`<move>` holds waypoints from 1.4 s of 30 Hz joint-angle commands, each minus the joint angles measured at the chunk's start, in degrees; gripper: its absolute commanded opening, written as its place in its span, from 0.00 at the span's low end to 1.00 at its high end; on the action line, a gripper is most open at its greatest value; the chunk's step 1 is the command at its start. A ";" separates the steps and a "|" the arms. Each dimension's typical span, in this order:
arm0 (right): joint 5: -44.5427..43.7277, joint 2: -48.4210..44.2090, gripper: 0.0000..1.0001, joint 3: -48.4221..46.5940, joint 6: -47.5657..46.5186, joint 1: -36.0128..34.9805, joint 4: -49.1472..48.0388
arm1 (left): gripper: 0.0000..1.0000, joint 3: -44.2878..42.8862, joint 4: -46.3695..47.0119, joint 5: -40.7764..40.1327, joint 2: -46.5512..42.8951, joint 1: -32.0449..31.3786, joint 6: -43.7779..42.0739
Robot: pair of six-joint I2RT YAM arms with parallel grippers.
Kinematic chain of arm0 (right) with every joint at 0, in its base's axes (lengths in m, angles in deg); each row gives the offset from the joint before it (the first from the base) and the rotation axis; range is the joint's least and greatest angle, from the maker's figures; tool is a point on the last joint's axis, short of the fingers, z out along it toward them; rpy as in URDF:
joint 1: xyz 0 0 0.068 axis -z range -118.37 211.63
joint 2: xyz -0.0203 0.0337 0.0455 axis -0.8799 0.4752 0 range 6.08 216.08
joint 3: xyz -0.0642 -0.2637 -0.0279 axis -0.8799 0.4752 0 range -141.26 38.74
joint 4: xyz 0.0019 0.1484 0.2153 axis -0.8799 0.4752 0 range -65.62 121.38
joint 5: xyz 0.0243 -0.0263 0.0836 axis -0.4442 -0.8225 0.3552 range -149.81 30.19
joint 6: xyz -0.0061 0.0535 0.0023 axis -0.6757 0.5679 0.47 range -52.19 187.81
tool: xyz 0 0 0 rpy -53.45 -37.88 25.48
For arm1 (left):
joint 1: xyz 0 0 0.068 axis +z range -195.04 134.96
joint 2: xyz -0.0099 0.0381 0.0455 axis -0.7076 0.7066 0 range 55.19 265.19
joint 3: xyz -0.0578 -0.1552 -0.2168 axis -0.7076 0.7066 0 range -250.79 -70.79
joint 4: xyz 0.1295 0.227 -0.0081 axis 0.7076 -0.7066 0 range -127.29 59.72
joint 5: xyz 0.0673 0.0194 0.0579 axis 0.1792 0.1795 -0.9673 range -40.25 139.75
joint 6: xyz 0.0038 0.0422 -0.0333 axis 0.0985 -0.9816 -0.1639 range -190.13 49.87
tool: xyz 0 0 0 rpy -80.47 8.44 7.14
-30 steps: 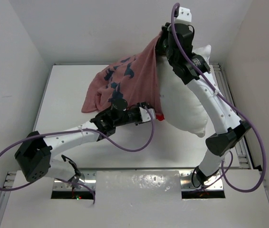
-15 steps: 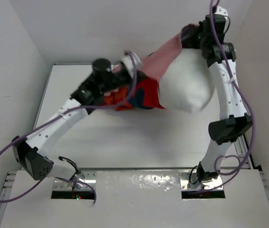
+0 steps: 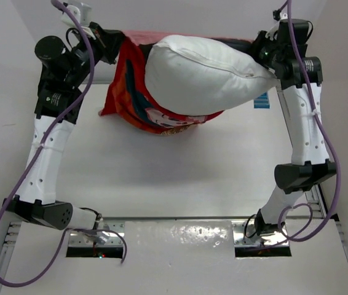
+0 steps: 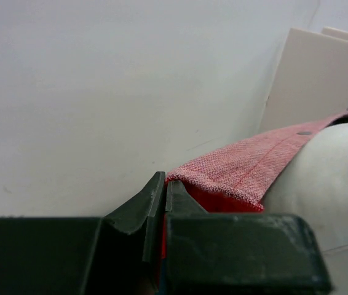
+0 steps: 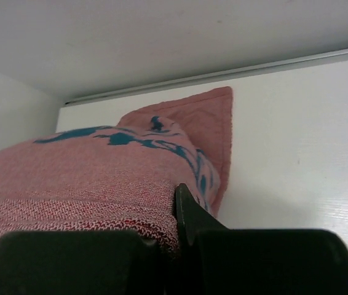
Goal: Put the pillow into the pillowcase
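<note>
From above, the pillow (image 3: 205, 74) sags partly inside the pillowcase (image 3: 134, 107) over the desk (image 3: 162, 178), while the wrist views also show the left gripper (image 4: 163, 184) and right gripper (image 5: 174, 200) pinched tight on its fabric.

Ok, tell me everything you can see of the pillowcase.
The pillowcase is woven fabric, red-orange outside with dark blue patches and a cartoon print, and paler pink on its reverse. It is held up and stretched between the left gripper and the right gripper, each pinching its top edge. The rest sags below like a pouch. The white pillow sits in its open mouth, mostly uncovered.
</note>
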 commanded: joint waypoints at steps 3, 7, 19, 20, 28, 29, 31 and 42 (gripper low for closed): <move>-3.47 -12.99 0.00 -2.96 1.02 4.16 -3.29 | 0.00 -12.84 15.03 -8.50 -0.66 8.47 3.16; -5.83 -25.22 0.00 4.41 1.37 4.16 -10.15 | 0.00 -23.48 12.49 -7.36 2.95 10.33 2.99; 2.32 -17.99 0.00 1.98 4.36 4.16 -7.64 | 0.00 -16.06 2.65 -4.99 1.55 12.79 1.77; 7.47 -8.64 0.00 -0.04 4.53 4.16 -4.83 | 0.00 -10.90 1.51 -5.25 1.72 12.87 0.89; 6.92 0.36 0.00 1.13 2.51 3.28 7.01 | 0.00 -6.54 -11.61 -6.76 6.56 14.90 -1.67; 5.95 -2.98 0.00 4.57 2.77 3.20 0.62 | 0.00 -6.45 -8.29 -6.05 5.95 14.90 -1.49; 3.83 -9.50 0.00 6.02 3.91 3.55 -1.54 | 0.00 -7.41 -4.58 -5.35 4.10 14.11 -0.88; 7.86 -20.61 0.00 6.21 10.60 3.98 -15.80 | 0.00 -19.56 -4.05 3.88 4.45 13.84 8.79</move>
